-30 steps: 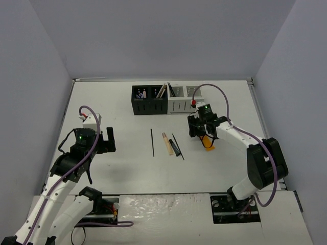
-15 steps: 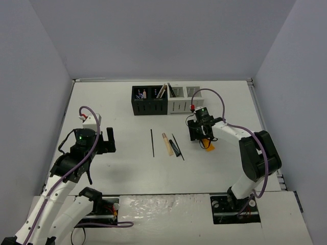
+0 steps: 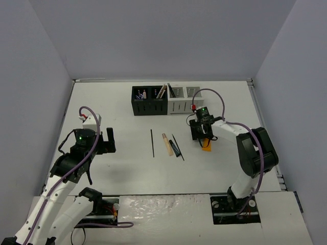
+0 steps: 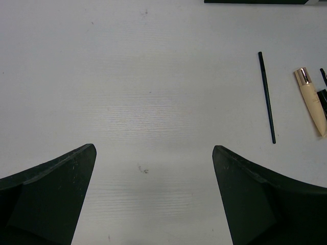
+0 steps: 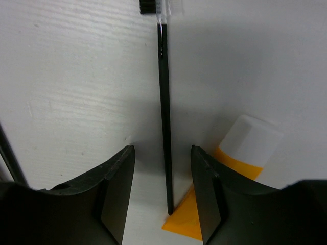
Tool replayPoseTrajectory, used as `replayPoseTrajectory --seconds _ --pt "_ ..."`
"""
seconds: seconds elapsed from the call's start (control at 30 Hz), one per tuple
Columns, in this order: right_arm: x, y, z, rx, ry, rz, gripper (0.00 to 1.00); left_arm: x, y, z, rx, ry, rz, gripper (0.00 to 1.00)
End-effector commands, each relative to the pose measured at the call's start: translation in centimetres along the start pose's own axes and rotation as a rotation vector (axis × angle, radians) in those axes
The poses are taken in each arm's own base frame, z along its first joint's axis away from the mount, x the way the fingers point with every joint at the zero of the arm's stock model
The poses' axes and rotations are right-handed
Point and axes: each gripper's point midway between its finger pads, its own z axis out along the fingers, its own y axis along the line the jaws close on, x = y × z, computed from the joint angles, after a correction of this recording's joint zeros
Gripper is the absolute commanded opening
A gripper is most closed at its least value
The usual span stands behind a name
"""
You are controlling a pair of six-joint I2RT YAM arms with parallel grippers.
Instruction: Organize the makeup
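Note:
The makeup lies loose on the white table. My right gripper [image 3: 202,137] hangs low over a flat orange tube [image 3: 206,147] with a white cap [image 5: 254,140]. In the right wrist view a thin black brush stick [image 5: 163,112] runs straight up between the open jaws, with a gap on each side; its end rests on the orange tube [image 5: 190,218]. My right gripper [image 5: 163,151] holds nothing. A thin black pencil [image 3: 152,142], a tan tube [image 3: 167,144] and a small black tube [image 3: 176,147] lie mid-table. My left gripper [image 3: 107,141] stands wide open at the left.
A black slotted organizer [image 3: 149,101] and a white one [image 3: 184,100] stand side by side at the back, with a few items upright in them. The left wrist view shows bare table between the fingers [image 4: 56,194], and the black pencil [image 4: 266,97] and tan tube [image 4: 311,101] to the right.
The right arm's elbow has swung inward and its gripper has shifted slightly toward the orange tube. The left arm has not moved.

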Motion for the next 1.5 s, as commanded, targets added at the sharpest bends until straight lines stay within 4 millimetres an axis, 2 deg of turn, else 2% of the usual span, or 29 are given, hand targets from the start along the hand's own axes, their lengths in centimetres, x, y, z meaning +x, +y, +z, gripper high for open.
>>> replayPoseTrajectory --seconds 0.0,0.07,0.23,0.37,0.43,0.6,0.73,0.77,0.87,1.0,1.3,1.47 --pt "-1.9 0.7 0.4 -0.040 -0.030 -0.014 0.41 -1.8 0.0 0.0 -0.004 -0.059 -0.006 0.97" --pt "-1.7 0.9 0.6 -0.048 -0.022 -0.014 0.39 -1.8 0.0 0.0 -0.004 -0.058 -0.006 0.97" --pt "-0.6 1.8 1.2 -0.075 0.017 -0.018 0.18 -1.8 0.0 -0.1 -0.002 -0.059 -0.007 0.97" --pt "0.3 3.4 0.7 -0.092 0.029 -0.041 0.03 -1.9 0.0 -0.1 -0.001 -0.065 -0.008 0.97" --pt "0.8 4.1 0.1 -0.084 0.039 -0.046 0.00 -1.9 0.0 -0.2 -0.002 -0.065 -0.007 0.97" --pt "3.0 6.7 -1.9 -0.095 0.087 -0.077 0.00 -1.9 0.0 -0.2 -0.002 -0.065 -0.008 0.97" --pt "5.7 6.9 -3.2 -0.096 0.137 -0.059 0.00 -1.9 0.0 -0.2 -0.001 -0.068 -0.010 0.97" --pt "5.7 7.1 -3.5 -0.101 0.134 -0.057 0.00 -1.9 0.0 -0.2 0.001 -0.067 -0.010 0.97" --pt "6.7 7.1 -4.2 -0.088 0.150 -0.067 0.07 -1.8 -0.1 -0.2 0.003 -0.063 -0.009 0.97" --pt "6.4 7.3 -3.7 -0.082 0.156 -0.081 0.11 -1.8 -0.1 -0.1 0.004 -0.059 -0.007 0.97" --pt "4.0 8.4 -1.3 -0.069 0.150 -0.105 0.21 -1.8 0.0 -0.1 -0.002 -0.058 -0.008 0.97" --pt "3.4 8.6 -0.1 -0.053 0.156 -0.111 0.22 -1.9 0.0 -0.2 -0.001 -0.065 -0.009 0.97"
